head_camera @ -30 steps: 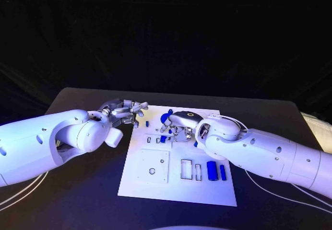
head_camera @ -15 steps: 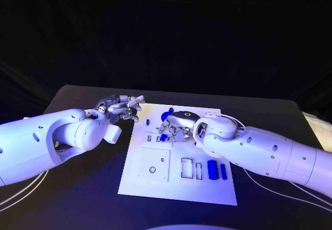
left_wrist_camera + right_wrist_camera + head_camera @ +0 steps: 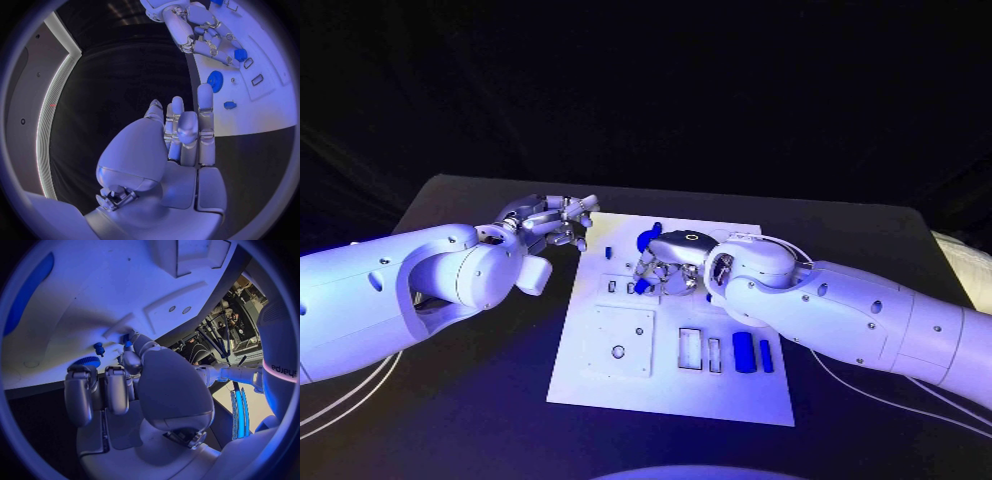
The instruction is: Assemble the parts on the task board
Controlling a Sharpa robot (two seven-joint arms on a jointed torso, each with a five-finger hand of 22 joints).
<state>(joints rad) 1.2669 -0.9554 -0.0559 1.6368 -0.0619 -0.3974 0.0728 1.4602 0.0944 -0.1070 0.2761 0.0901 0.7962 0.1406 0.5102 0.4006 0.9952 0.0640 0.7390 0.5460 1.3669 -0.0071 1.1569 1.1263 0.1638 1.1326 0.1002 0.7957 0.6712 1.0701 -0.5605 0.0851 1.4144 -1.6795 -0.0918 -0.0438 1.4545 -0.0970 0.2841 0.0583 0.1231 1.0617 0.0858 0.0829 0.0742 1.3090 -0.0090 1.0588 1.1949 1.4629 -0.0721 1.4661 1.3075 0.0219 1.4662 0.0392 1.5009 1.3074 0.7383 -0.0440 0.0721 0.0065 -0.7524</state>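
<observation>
Mostly the work is still ahead: from above, blue pieces (image 3: pixel 750 354) lie loose at 5 o'clock on the white board (image 3: pixel 625 395), while the right hand (image 3: pixel 668 272) hovers over its middle, grip unclear. From the left wrist, the left hand (image 3: pixel 184 132) is empty, fingers straight, beside the board. From the right wrist, a small blue peg (image 3: pixel 127 343) sits at the right hand's fingertips.

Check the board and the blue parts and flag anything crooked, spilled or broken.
Nothing stands out. The task board lies flat on the black table, two blue bars sit side by side near its right edge, and a blue gear lies flat on it. What sits under the right robot hand cannot be judged.
</observation>
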